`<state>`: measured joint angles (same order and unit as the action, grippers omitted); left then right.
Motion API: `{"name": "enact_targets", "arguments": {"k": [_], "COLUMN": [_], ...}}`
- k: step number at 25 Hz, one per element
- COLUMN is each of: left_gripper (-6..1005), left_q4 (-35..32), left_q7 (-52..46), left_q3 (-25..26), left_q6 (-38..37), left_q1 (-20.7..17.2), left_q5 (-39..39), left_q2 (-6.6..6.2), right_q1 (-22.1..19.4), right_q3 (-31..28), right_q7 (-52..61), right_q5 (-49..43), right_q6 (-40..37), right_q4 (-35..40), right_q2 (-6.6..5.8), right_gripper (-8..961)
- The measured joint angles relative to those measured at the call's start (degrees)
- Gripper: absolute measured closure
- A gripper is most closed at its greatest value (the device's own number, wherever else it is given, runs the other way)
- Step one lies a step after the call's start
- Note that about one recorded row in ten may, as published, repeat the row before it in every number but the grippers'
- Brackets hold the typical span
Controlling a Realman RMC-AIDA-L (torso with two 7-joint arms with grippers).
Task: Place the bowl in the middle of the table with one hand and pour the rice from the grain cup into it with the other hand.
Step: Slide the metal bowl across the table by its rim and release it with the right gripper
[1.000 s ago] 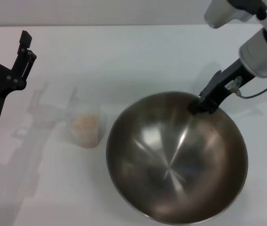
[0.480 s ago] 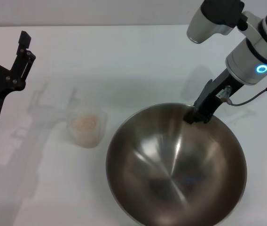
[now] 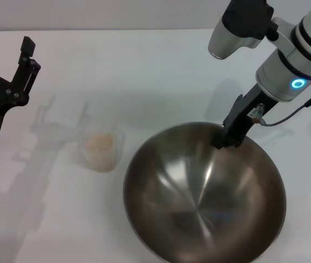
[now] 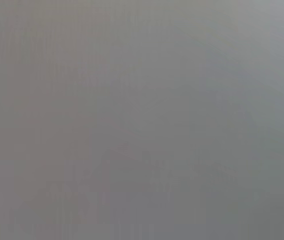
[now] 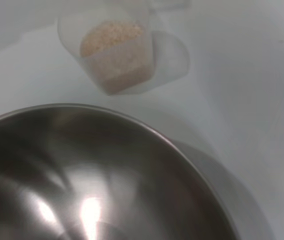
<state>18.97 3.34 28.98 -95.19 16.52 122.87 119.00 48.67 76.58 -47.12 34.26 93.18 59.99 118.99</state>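
Observation:
The steel bowl (image 3: 199, 203) sits on the white table (image 3: 144, 66) right of centre and near the front edge. My right gripper (image 3: 224, 139) is shut on its far rim. The clear grain cup (image 3: 99, 147) stands upright to the left of the bowl, with a small gap between them, and holds beige rice (image 3: 99, 143). My left gripper (image 3: 5, 43) hovers open and empty at the far left, well away from the cup. The right wrist view shows the bowl (image 5: 82, 175) and, beyond it, the cup (image 5: 127, 60) with the rice (image 5: 111, 36). The left wrist view shows only blank grey.
The bowl reaches down to the front edge of the head view. Bare table (image 3: 62, 219) lies in front of the cup and behind both things.
My right arm has swung left and its gripper has moved left and nearer me with the rim in it. The bowl has shifted slightly. The left arm and the cup have not moved.

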Motion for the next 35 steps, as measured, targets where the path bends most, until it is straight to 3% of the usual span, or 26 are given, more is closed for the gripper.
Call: {"name": "enact_targets", "arguments": {"k": [7, 9, 16, 23, 27, 32, 34, 35], "left_gripper": [233, 233, 235, 236, 237, 238, 238, 239], "left_q4": [0.07, 0.02, -0.1, -0.23, -0.34, -0.38, -0.38, -0.38], "left_q7": [0.0, 0.0, 0.0, 0.0, 0.0, 0.0, 0.0, 0.0], "left_q3": [0.12, 0.12, 0.12, 0.19, 0.21, 0.2, 0.2, 0.2], "left_q6": [-0.18, -0.26, -0.63, -0.84, -0.95, -1.08, -1.41, -1.63], "left_q1": [-0.1, -0.1, -0.11, -0.17, -0.09, 0.12, 0.16, 0.17], "left_q5": [0.0, 0.0, -0.05, -0.28, -0.34, -0.37, -0.36, -0.37], "left_q2": [0.0, 0.0, 0.0, -0.05, -0.08, -0.09, -0.09, -0.08], "right_q1": [-0.28, -0.35, -0.02, 0.04, -1.27, -4.72, -8.39, -8.39], "right_q3": [0.11, 0.1, 1.87, 3.63, 3.57, 4.43, 8.11, 8.11], "right_q7": [0.68, 1.12, 2.08, 2.76, 3.03, 3.2, 3.14, 3.14], "right_q5": [0.45, 1.01, 0.69, 0.61, 0.7, 1.08, 0.37, 0.37], "right_q6": [-0.06, 0.18, -0.24, -0.93, -3.04, -10.98, -20.5, -20.5], "right_q4": [3.18, 5.57, 6.31, 7.25, 13.36, 22.82, 26.71, 26.71], "right_q2": [0.06, 0.15, 0.19, 0.2, 0.19, 0.21, 0.25, 0.25], "right_gripper": [849, 656, 531, 531, 531, 531, 531, 531]}}
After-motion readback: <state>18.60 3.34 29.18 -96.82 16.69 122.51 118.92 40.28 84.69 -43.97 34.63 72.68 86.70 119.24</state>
